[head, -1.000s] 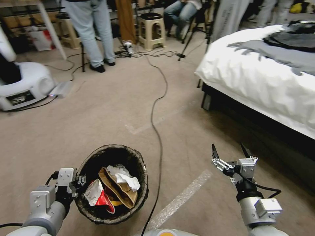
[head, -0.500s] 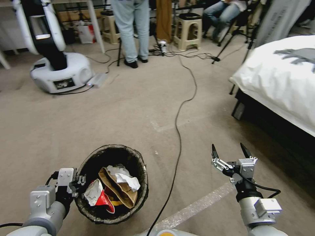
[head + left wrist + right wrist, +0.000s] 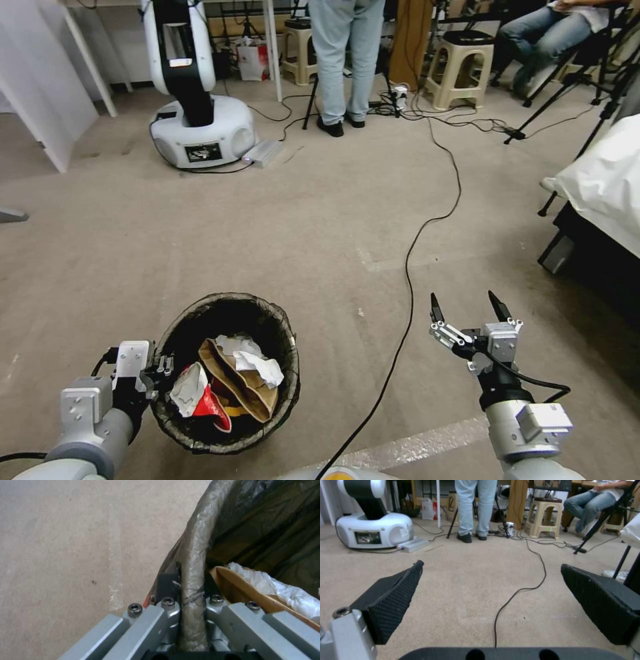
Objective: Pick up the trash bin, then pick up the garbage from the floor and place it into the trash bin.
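Beige carpet (image 3: 280, 227), black cable (image 3: 427, 227) across it. Left gripper (image 3: 160, 370) clamped on trash bin (image 3: 200, 320) rim; right gripper (image 3: 467, 308) spread apart, empty. White robot base (image 3: 200, 133) by far desk.

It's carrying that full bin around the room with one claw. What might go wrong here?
Three things, I'd guess. The left gripper pinches only the bin rim through its bag liner, so the bin might tilt or slip. The brown paper bag and red-and-white packet sit high and might spill. The black cable crosses the floor just ahead, so the wheels might snag it. The right gripper is open and holds nothing.
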`<state>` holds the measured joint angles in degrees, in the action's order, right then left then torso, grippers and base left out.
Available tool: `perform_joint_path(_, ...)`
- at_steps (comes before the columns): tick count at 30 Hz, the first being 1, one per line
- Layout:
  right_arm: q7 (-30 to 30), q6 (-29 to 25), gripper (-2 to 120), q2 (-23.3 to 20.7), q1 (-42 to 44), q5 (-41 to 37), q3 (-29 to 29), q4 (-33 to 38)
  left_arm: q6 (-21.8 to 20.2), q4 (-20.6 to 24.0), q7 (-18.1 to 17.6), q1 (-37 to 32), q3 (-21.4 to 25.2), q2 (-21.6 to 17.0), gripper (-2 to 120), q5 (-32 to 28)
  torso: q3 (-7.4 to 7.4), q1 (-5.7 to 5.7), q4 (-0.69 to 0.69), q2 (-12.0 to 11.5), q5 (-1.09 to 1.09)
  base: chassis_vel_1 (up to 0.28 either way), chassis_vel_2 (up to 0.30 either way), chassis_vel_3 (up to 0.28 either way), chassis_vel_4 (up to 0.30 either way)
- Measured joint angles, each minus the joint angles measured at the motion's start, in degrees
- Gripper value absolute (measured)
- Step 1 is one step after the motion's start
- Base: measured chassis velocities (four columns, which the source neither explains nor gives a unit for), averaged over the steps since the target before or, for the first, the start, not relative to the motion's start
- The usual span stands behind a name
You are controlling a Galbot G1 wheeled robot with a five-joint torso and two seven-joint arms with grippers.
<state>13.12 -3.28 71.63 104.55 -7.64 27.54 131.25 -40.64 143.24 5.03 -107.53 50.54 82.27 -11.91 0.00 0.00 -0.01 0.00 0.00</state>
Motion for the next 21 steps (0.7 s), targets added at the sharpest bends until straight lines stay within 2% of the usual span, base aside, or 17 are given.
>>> perform_joint_path(8,0.3,0.6,100,-0.1,-0.1,0.0,-0.4,0.0,-0.4,0.0,-1.2,0.0,-0.4,0.5,1,-0.2,0.00,0.00,0.01,0.0,0.00,0.000,0.000,0.000,0.000)
perform_joint_path(15,1.0,0.9,100,-0.1,-0.4,-0.1,-1.2,0.0,-1.4,0.0,-6.9,-0.8,-1.5,1.4,1,-4.0,0.00,0.00,0.01,0.0,0.00,0.000,0.000,0.000,0.000)
perform_joint_path(21,1.3,1.0,100,-0.1,-0.4,-0.4,-1.2,-0.1,-1.4,0.0,-7.8,-1.1,-1.7,1.5,1,-4.3,0.00,0.00,0.01,0.0,0.00,0.000,0.000,0.000,0.000)
